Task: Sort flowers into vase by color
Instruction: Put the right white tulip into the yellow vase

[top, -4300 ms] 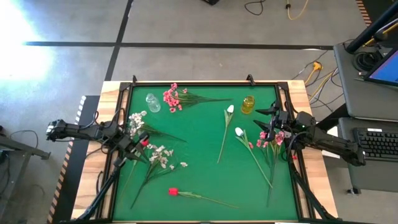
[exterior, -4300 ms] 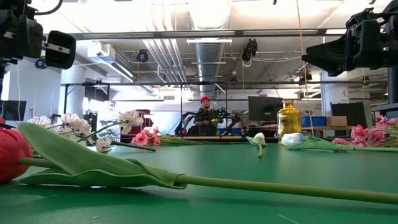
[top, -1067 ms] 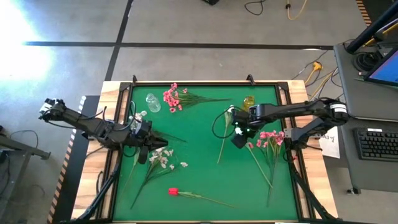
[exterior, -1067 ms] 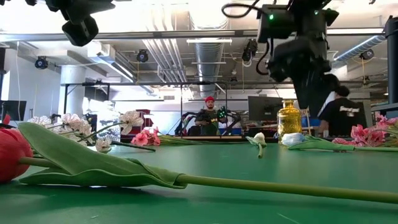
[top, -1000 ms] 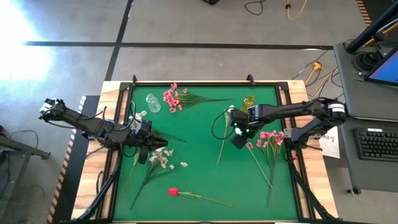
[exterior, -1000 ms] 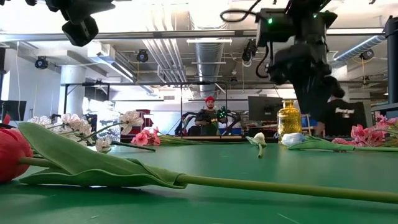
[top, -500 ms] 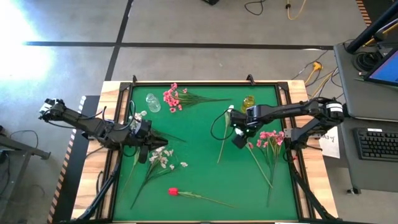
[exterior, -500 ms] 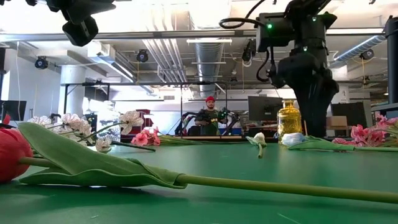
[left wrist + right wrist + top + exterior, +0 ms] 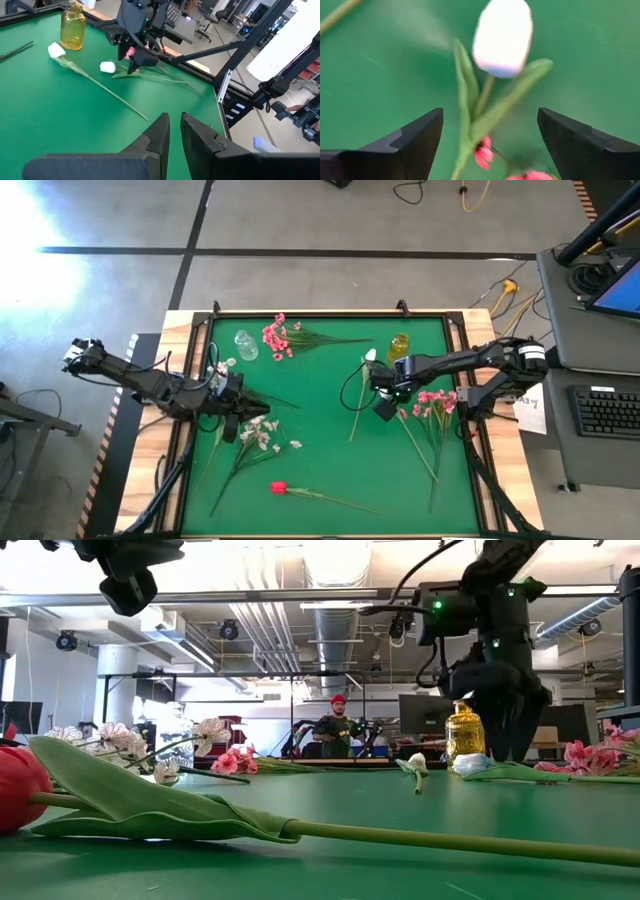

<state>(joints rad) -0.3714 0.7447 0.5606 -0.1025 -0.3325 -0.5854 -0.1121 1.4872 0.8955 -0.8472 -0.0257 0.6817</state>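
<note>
My right gripper (image 9: 385, 395) points down, open, just above a white tulip (image 9: 384, 391) that lies flat on the green mat. In the right wrist view its bud (image 9: 502, 37) lies ahead of my right gripper (image 9: 490, 120), and its stem and leaves run between the fingers, untouched. A second white tulip (image 9: 371, 355) lies beside it. Behind them stand a yellow vase (image 9: 399, 347) and a clear vase (image 9: 245, 345). Pink sprays (image 9: 278, 337) (image 9: 435, 402), white sprays (image 9: 262, 432) and a red bud (image 9: 279, 488) lie about the mat. My left gripper (image 9: 175, 125) hovers shut and empty over the mat's left part.
The mat (image 9: 320, 450) has a raised dark frame all round. Its middle is bare. In the low view the red bud (image 9: 15, 790) and its leaf lie close in front. A person (image 9: 338, 725) sits far behind the table.
My right gripper has come down toward the white tulip near the yellow vase, tipping to point straight down, and its fingers have spread wider. No flower has moved.
</note>
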